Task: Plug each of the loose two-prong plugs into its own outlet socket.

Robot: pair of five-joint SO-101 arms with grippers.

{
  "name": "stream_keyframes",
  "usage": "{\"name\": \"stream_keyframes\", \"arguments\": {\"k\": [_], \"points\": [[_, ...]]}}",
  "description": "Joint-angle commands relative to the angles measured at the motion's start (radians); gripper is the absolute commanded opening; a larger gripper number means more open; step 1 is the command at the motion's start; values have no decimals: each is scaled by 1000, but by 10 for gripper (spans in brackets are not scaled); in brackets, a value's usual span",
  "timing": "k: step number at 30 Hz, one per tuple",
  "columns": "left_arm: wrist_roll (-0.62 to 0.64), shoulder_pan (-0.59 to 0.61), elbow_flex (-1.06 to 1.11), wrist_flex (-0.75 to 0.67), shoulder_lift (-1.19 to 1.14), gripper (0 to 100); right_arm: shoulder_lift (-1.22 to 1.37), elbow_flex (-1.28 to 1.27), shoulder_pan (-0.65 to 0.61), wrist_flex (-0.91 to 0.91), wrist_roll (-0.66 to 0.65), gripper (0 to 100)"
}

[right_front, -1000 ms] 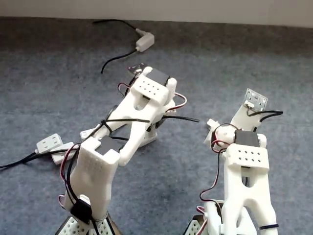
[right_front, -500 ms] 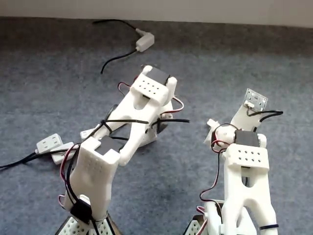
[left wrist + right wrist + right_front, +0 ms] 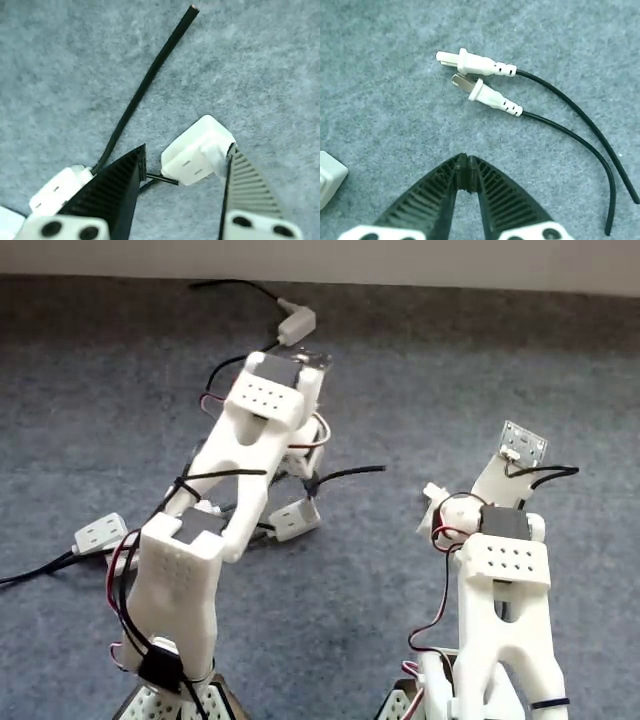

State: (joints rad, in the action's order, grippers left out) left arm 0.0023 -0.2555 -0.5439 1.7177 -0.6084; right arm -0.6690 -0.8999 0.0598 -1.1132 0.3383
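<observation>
From the high camera: finds the left arm (image 3: 240, 450) stretched from 7 o'clock toward 12, and the right arm (image 3: 505, 580) upright at 4 o'clock. Finds a centre socket block (image 3: 297, 518) on the grey carpet (image 3: 90, 400), just beside the left arm. Also a far socket block (image 3: 100, 532) at 9 o'clock and a white connector (image 3: 297, 325) on a black cord at 12 o'clock.

From the left wrist: shows the left gripper (image 3: 186, 148) spread wide, grasping nothing. Puts a two-slot socket (image 3: 197, 150) between the fingers (image 3: 120, 185), close against the one farther from a loose black cable (image 3: 145, 87); cannot tell whether they touch. Shows a second socket (image 3: 60, 186) by the other finger, at the cable's end.

From the right wrist: shows the right gripper (image 3: 466, 160) clenched on nothing, tips together. Puts the first plug (image 3: 477, 64) and the second plug (image 3: 490, 96) side by side on the carpet ahead of the tips, apart from them, with black cords trailing away.
</observation>
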Motion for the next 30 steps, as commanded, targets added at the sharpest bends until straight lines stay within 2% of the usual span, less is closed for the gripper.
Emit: {"name": "stream_keyframes", "arguments": {"k": [1,5,8,20,23,27,30], "points": [[-242,5,-1,32,50,245,-10,2,10,12,8,7],[-422,-10,50,32,48,245,-10,2,10,12,8,7],[-506,-22,81,32,56,245,-8,2,10,12,8,7],[-546,25,-288,35,56,249,-8,2,10,12,8,7],[-667,48,-257,37,58,249,-8,2,10,12,8,7],[-827,56,-99,41,59,249,-8,2,10,12,8,7],[-890,51,18,41,59,249,-8,2,10,12,8,7]]}}
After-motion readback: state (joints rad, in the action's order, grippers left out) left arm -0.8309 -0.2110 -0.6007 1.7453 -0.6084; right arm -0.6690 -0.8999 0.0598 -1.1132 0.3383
